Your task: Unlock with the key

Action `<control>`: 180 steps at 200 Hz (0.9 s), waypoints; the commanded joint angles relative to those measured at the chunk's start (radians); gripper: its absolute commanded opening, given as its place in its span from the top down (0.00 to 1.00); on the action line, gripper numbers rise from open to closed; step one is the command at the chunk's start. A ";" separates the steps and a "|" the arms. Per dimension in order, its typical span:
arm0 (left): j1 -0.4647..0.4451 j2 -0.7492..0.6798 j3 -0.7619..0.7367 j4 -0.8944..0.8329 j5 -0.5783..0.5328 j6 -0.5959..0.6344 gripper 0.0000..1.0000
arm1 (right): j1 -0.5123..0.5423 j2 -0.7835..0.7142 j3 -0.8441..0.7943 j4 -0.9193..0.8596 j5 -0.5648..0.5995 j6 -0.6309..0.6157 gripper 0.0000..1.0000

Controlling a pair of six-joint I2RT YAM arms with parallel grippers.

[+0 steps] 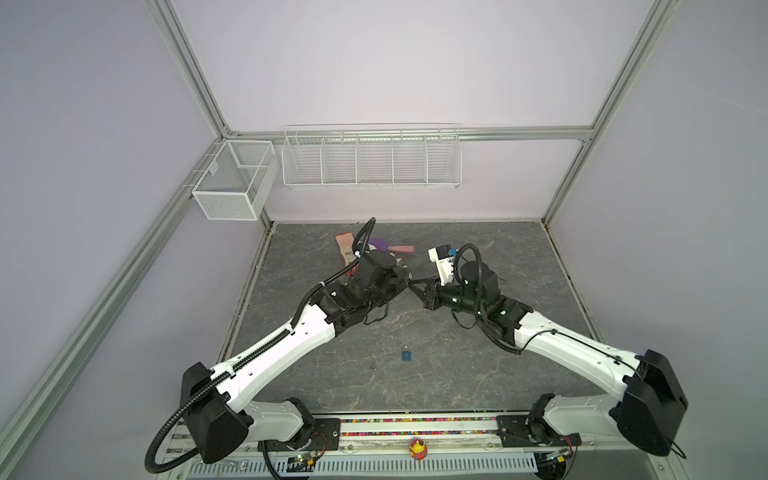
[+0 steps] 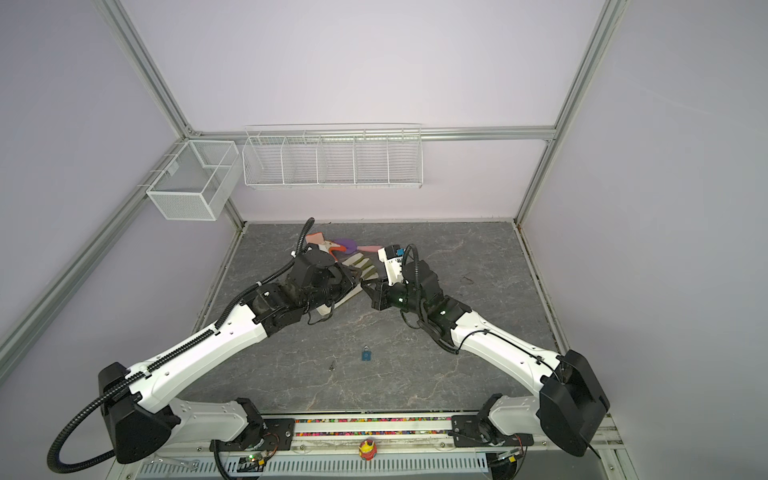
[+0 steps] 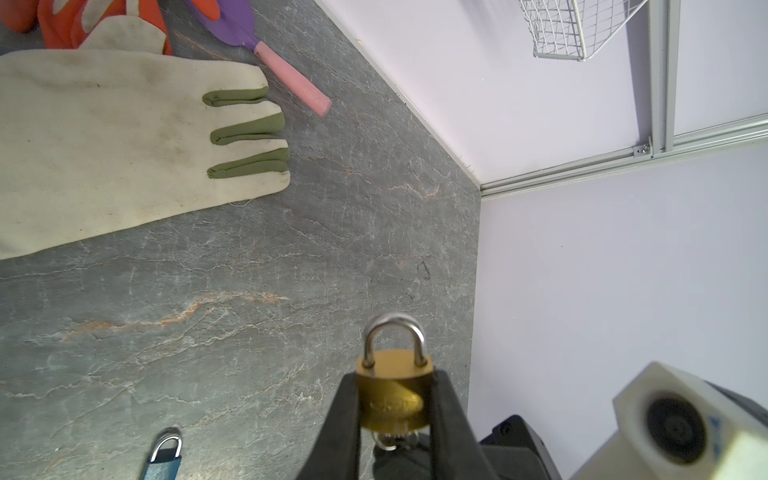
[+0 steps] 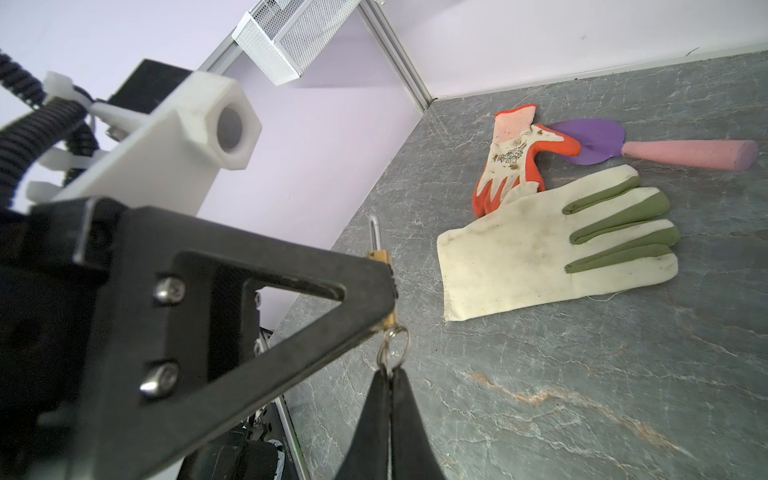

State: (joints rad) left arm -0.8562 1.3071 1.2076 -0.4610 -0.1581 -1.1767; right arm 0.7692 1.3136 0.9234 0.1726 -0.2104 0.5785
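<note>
My left gripper (image 3: 395,374) is shut on a brass padlock (image 3: 392,401), clamping its body from both sides, with the steel shackle (image 3: 395,332) closed and sticking out past the fingertips. The key (image 3: 386,441) sits in the lock's underside with a split ring (image 4: 392,349) on it. My right gripper (image 4: 390,374) is shut on the key at that ring, just under the lock's brass edge (image 4: 380,255). In both top views the two grippers (image 1: 405,283) (image 1: 417,286) meet tip to tip above the middle of the table, and the lock is hidden there.
A blue padlock (image 1: 406,354) and a small metal piece (image 1: 372,365) lie nearer the front. A cream-and-green glove (image 4: 552,253), an orange glove (image 4: 513,153) and a purple trowel with a pink handle (image 4: 690,153) lie at the back. Wire baskets (image 1: 370,160) hang on the wall.
</note>
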 commanded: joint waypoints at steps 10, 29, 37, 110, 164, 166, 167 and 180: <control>-0.055 0.004 0.029 -0.042 0.128 0.011 1.00 | 0.021 -0.009 0.051 0.037 0.083 -0.079 0.94; -0.061 0.016 0.033 -0.067 0.155 0.020 1.00 | 0.021 -0.020 0.056 0.032 0.126 -0.114 0.94; -0.062 0.021 0.036 -0.074 0.172 0.023 1.00 | 0.022 -0.018 0.060 0.028 0.144 -0.133 0.94; -0.082 0.055 0.049 -0.067 0.243 0.024 1.00 | 0.038 0.013 0.072 0.097 0.136 -0.179 0.94; -0.081 0.040 0.044 -0.067 0.197 0.029 1.00 | 0.030 -0.022 0.048 0.044 0.154 -0.195 0.94; -0.081 0.039 0.044 -0.069 0.187 0.031 1.00 | 0.029 -0.024 0.050 0.034 0.151 -0.199 0.94; -0.081 0.038 0.044 -0.070 0.183 0.032 1.00 | 0.028 -0.025 0.050 0.029 0.149 -0.200 0.94; -0.073 0.035 0.049 -0.086 0.122 0.048 1.00 | 0.028 -0.030 0.058 -0.031 0.122 -0.215 0.86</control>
State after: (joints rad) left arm -0.8673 1.3445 1.2324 -0.4980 -0.1459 -1.1549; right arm 0.8009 1.3037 0.9421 0.0746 -0.0944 0.4110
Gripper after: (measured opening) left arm 0.214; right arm 0.081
